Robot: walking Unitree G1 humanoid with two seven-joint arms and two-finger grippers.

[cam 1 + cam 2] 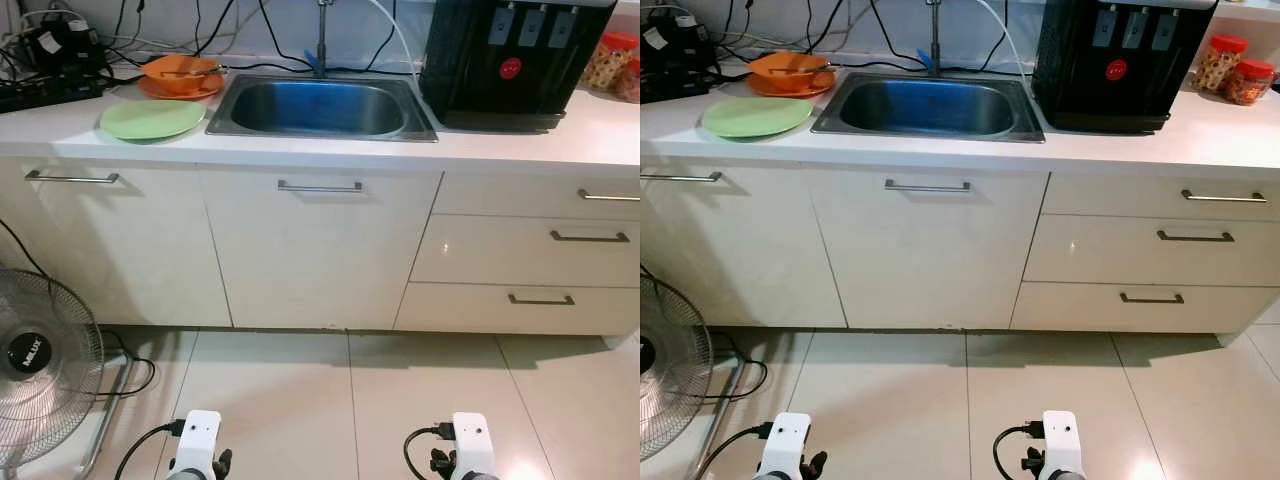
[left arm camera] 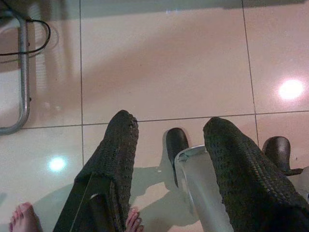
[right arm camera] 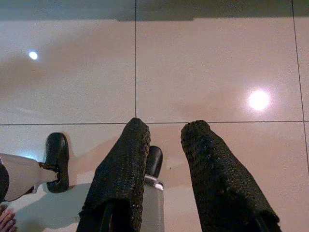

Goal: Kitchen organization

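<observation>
Dishes sit left of the sink on the tabletop: green plate near the front edge, orange bowl on an orange plate behind it, close to the back wall and a tangle of cables. Probably parked there for washing or stowing, my read. Water dispenser fills the right side; snack jars beyond it.

Both arms hang low over the floor, idle. Left gripper has its fingers spread apart, holding nothing. Right gripper likewise parted and empty.

Clearance: cabinet fronts with handles run the full width below the tabletop, drawers at right. Standing fan and its cord crowd the floor on the left, so approach from centre looks safer. Green plate slightly overhangs nothing but is close to the edge. A person's bare toes show right behind the robot's feet.
</observation>
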